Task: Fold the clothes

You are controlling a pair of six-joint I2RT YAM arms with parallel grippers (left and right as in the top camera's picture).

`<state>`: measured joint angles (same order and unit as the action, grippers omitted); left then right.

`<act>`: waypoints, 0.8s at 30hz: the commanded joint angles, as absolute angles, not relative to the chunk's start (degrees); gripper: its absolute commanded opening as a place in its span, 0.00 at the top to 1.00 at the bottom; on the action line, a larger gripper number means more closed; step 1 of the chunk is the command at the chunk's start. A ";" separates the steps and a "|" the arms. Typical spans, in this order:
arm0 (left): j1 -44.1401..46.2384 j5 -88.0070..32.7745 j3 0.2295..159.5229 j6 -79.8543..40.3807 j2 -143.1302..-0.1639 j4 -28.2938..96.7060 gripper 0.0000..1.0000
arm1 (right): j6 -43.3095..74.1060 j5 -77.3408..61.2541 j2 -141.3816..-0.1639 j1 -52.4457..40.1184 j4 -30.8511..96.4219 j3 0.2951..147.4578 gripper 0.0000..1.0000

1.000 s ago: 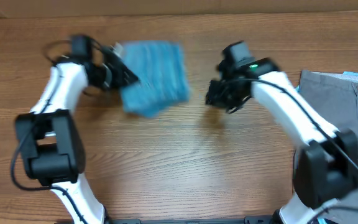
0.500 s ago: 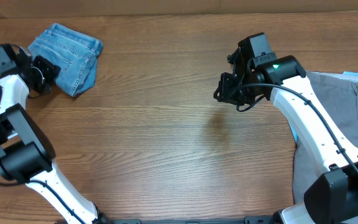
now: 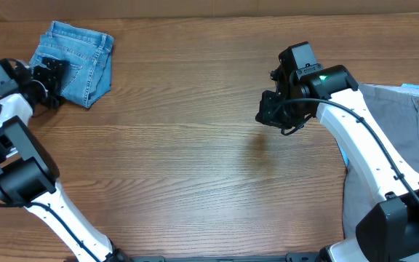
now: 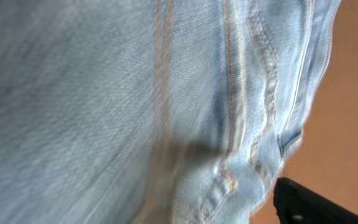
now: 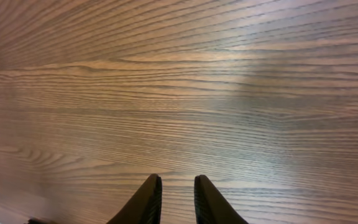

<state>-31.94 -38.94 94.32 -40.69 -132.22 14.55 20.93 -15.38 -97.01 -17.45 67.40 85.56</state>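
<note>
The clothes here are light-blue denim jeans (image 3: 78,54), folded into a compact bundle at the table's far left corner. My left gripper (image 3: 48,75) lies at the bundle's left edge with its jaws spread, gripping nothing. In the left wrist view the denim (image 4: 135,93) fills almost the whole frame, and only one black fingertip (image 4: 297,202) shows, beside the cloth's seamed edge. My right gripper (image 3: 273,113) hovers over bare wood right of centre. Its fingers (image 5: 178,190) stand a narrow gap apart with nothing between them.
Grey trousers (image 3: 406,138) lie spread at the right edge of the table, partly under my right arm. A sliver of blue fabric (image 3: 343,155) shows at their left border. Wood-grain tabletop (image 3: 195,167) stretches between the two arms.
The folded jeans went with my left gripper from the back middle to the far left corner, and the left gripper then opened off them. The right arm has barely shifted.
</note>
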 commanded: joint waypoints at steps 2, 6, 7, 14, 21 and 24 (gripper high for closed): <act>-34.39 -42.94 94.78 -32.23 -129.10 26.26 0.00 | 20.47 -13.52 -94.91 -17.65 67.68 86.13 0.77; -34.37 -30.52 94.78 -14.37 -118.63 45.89 0.00 | 18.96 -13.52 -89.06 -17.65 67.55 87.46 0.71; -33.74 -27.99 94.78 -9.69 -115.55 49.52 0.00 | 18.55 -13.50 -87.26 -17.65 67.18 88.31 0.71; -24.27 -24.58 94.78 7.03 -93.56 62.81 0.00 | 17.98 -7.20 -74.91 -17.65 64.64 97.23 0.60; -5.15 -12.88 94.78 5.87 -70.08 69.69 0.00 | 17.96 -3.49 -62.17 -17.65 66.17 102.80 0.00; 4.43 -0.21 94.78 -2.68 -60.55 76.14 0.00 | 17.96 -3.44 -55.57 -17.65 66.39 102.78 0.00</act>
